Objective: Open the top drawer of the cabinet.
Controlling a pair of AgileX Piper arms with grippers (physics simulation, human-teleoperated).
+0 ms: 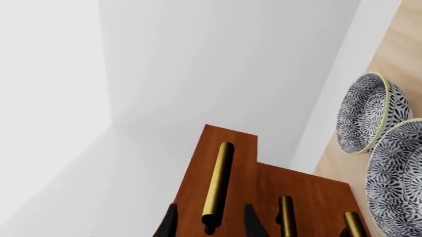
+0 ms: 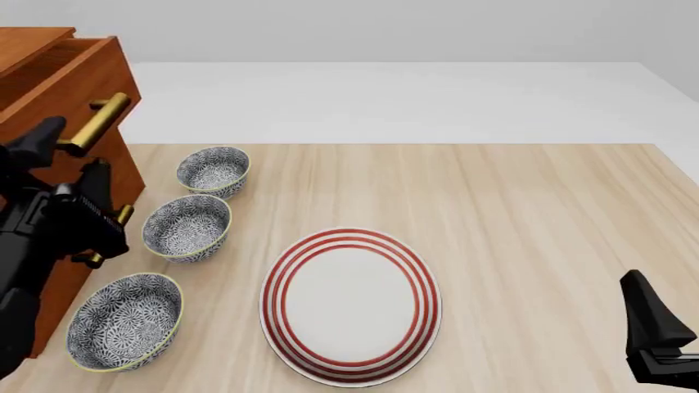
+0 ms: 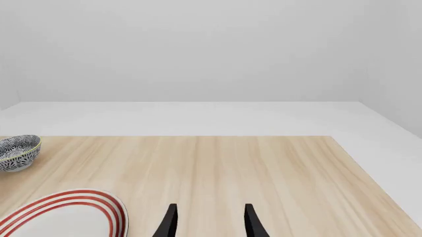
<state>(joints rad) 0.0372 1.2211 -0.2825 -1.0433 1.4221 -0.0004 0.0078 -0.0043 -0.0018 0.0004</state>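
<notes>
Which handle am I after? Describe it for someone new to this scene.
Find the tall wooden cabinet at the table's left edge. The top drawer juts out; its brass handle sits highest of three, between the left gripper's fingers.

Both arms are matte black. The left arm (image 2: 38, 229) is made of blocky, angular segments with a small white patch on its upper side and a wedge-shaped tip. The left gripper (image 1: 211, 222) has two thin black fingers that taper to points. The right gripper (image 3: 209, 222) has the same two black tapered fingers. In the front view it (image 2: 656, 336) looks like a dark pointed fin over a squarer base.
</notes>
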